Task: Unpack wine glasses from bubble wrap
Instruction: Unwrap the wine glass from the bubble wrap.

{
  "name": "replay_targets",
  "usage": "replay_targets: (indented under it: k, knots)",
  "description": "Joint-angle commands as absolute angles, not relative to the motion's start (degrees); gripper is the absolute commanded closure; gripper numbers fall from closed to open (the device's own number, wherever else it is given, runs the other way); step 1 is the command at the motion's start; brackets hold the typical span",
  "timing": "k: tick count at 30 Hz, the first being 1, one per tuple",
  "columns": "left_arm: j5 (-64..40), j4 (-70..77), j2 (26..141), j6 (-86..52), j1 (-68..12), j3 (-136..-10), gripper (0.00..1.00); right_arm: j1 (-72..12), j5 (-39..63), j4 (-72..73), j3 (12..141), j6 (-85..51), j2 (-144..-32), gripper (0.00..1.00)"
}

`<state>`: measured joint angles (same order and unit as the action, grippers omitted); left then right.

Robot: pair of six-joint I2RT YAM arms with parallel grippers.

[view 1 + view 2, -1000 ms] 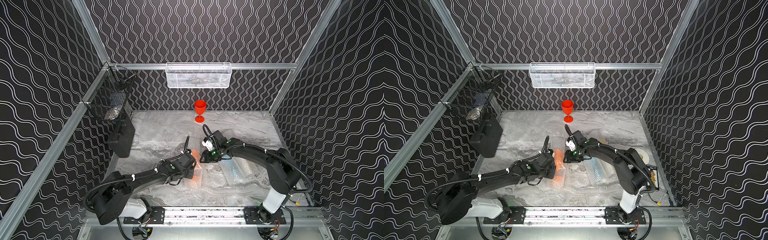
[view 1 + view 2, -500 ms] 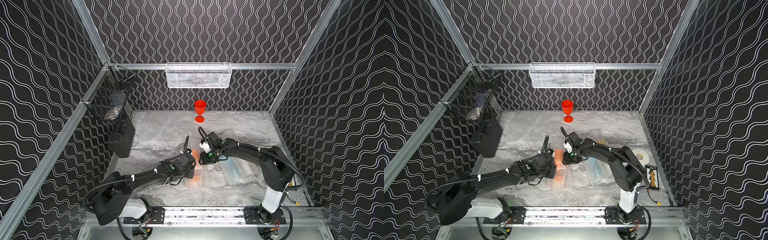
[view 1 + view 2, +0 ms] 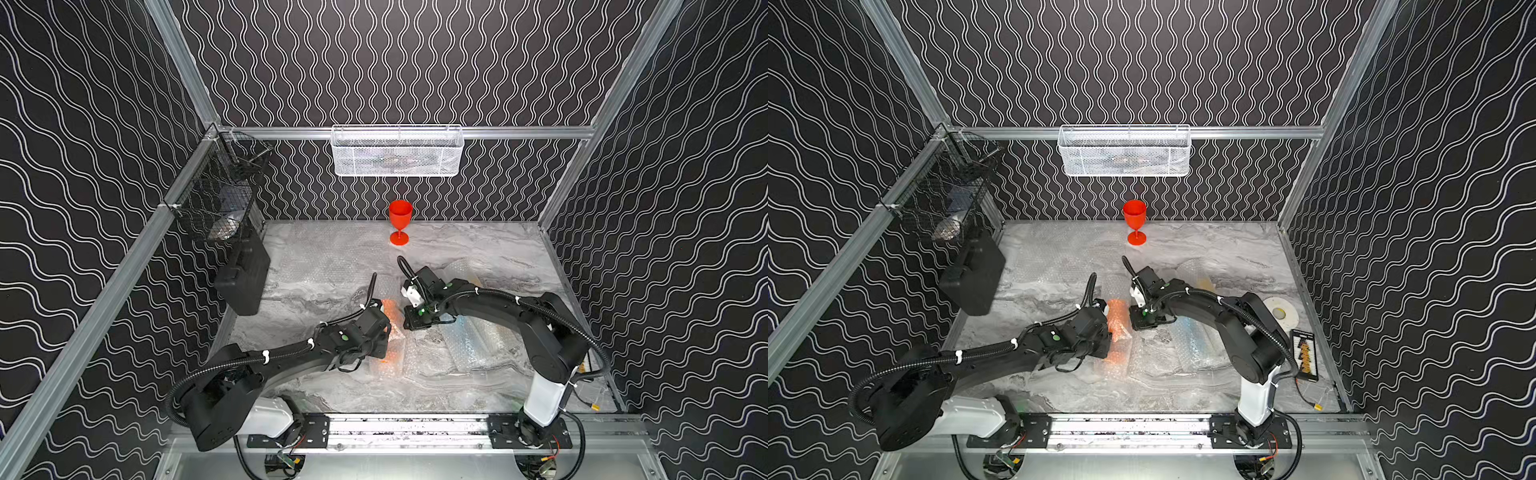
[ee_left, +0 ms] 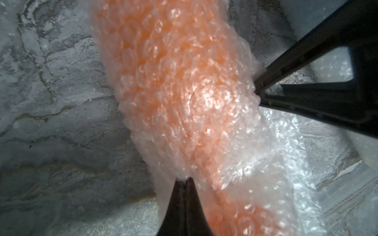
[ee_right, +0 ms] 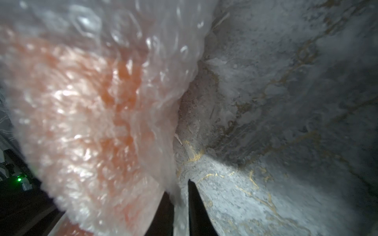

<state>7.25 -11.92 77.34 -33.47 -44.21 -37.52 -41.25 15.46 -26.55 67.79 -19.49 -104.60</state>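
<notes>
**Right end effector is closing on the wrap: orange roll about to be gripped from two sides**

Finding 1. Within the last second my right end effector came in against the orange roll and began closing. Its jaws now stand almost together. A thin fold of bubble wrap runs down between them, so I read this as a pinch closing on the wrap's loose edge, not on the glass.

Finding 2. My left end effector is unchanged. It is fully closed, with its tips nipping the wrap on the opposite flank of the orange roll.

Finding 3. The orange wine glass shows only as blurred colour inside the roll and is still fully wrapped. The roll lies on the surface.

Finding 4. A bluish roll lies just beside the orange roll, unopened. The red wine glass stands upright and bare, well behind the orange roll.

Assessment. Once both grips are set, peeling can begin: one side anchors while the other draws the edge away. The risk is that a thin pinch slips off the film or drags the whole roll.
</notes>
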Motion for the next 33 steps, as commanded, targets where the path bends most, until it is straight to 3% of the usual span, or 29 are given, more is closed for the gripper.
replay_targets:
  k: [1, 6, 10, 13, 26, 30, 33]
  knots:
    - [8.5, -12.5, 77.1, -34.1, -44.0, -38.6, 1.0, -41.3, 13.1, -24.9, 66.9, -19.3, -102.9, 0.88]
    - [8.9, -13.2, 76.6, -33.3, -44.0, -39.8, 1.0, -41.3, 12.7, -25.0, 66.9, -18.7, -100.8, 0.9]
    - [9.7, -15.5, 76.3, -32.1, -44.1, -42.4, 0.69, -41.3, 12.5, -26.0, 67.5, -18.2, -98.9, 0.91]
    - [9.6, -15.9, 75.8, -31.0, -44.0, -44.0, 0.6, -41.3, 12.3, -24.9, 66.5, -18.4, -97.1, 0.91]
    - [7.7, -15.6, 75.0, -31.2, -44.0, -46.7, 0.56, -41.1, 9.5, -25.3, 66.2, -19.0, -98.9, 0.87]
    - [7.7, -15.3, 74.8, -31.2, -44.0, -46.1, 0.56, -41.1, 11.1, -25.9, 66.9, -18.5, -100.0, 0.68]
    - [7.7, -16.1, 75.3, -31.0, -44.0, -46.7, 0.56, -41.1, 11.3, -25.3, 67.1, -18.7, -101.4, 0.64]
